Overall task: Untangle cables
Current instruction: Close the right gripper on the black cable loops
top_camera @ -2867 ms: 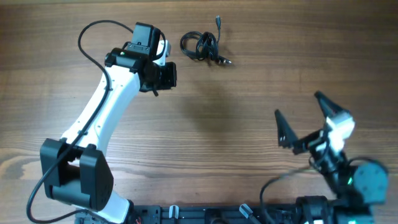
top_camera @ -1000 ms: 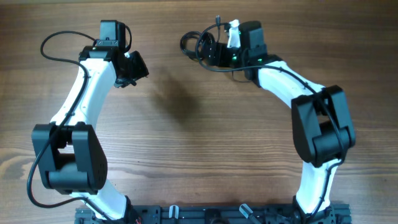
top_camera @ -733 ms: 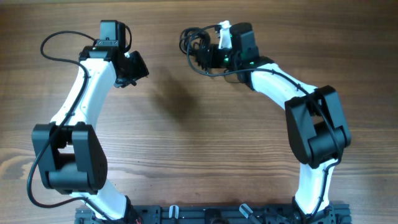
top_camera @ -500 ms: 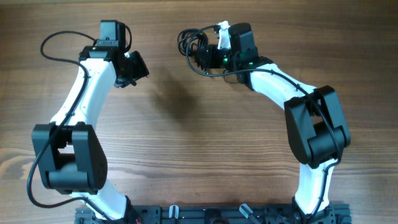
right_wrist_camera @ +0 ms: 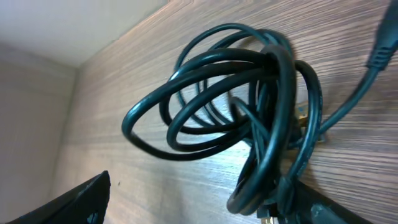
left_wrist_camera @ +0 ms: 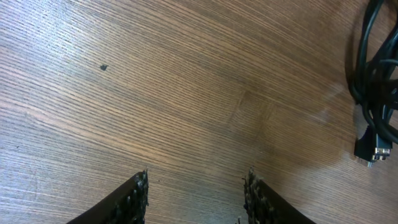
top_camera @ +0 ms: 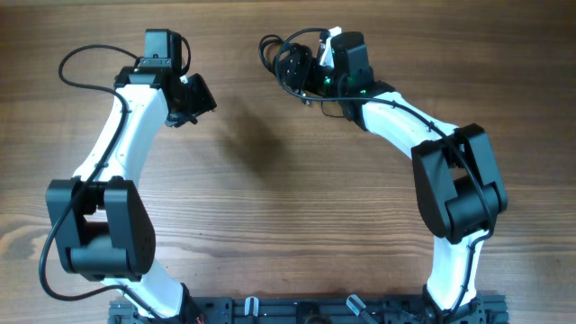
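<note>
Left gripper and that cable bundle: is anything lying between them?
Nothing. In the overhead view, only bare wooden table separates the left gripper from the cables.

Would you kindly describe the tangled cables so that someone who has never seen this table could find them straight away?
On the wooden table, look to the far side, at the tip of the right gripper. There lie the cables, a small knot of thin black loops. Unlike the thicker black wire arching from the left arm, they join no robot.

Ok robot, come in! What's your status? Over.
Left tool open, holding nothing. Right tool open, at the cables. Cables in one tangled bunch. Nothing in the way.
</note>
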Controlling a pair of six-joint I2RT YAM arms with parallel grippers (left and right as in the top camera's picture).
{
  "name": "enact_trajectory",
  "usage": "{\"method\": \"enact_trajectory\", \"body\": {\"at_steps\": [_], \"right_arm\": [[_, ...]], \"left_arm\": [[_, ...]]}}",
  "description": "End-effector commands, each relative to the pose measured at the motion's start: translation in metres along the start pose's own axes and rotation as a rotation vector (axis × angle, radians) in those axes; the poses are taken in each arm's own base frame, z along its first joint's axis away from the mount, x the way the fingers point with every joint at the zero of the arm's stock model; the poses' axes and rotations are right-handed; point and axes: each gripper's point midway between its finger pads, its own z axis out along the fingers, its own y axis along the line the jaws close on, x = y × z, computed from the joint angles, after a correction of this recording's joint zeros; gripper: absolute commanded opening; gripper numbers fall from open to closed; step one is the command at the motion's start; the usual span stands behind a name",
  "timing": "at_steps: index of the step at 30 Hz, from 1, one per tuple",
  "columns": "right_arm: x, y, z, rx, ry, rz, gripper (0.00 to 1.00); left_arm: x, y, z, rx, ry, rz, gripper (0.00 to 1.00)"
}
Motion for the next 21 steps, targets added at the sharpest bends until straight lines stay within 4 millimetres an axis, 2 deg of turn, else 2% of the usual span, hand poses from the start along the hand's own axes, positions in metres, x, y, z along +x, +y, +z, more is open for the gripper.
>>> {"method": "enact_trajectory", "body": {"at_steps": [1,4,7,12,15,19,21], "right_arm": [[0.002,-0.021,0.012,0.062,-0.017,0.060,0.90],[0.004,-0.024,0.013,0.069,-0.010,0.055,0.92],[0.003,-0.024,0.013,0.070,-0.012,0.053,1.00],[-0.004,-0.031,0.010,0.079,-0.025,0.070,1.00],[-0.009,-0.019,0.001,0.009,0.001,0.093,1.00],[-0.026,-0.010,-0.015,-0.016,-0.027,0.116,1.00],[-0.028,-0.009,-0.019,-0.013,-0.028,0.124,1.00]], "left_arm": [[0.001,0.005,0.004,-0.019,0.002,-0.006,0.53],[0.001,0.005,0.004,-0.019,0.002,-0.006,0.53],[0.001,0.005,0.004,-0.019,0.003,-0.006,0.54],[0.001,0.005,0.004,-0.019,0.003,-0.006,0.54],[0.001,0.005,0.004,-0.019,0.002,-0.006,0.54],[0.000,0.005,0.004,-0.018,0.002,-0.006,0.54],[0.000,0.005,0.004,-0.018,0.002,-0.006,0.55]]}}
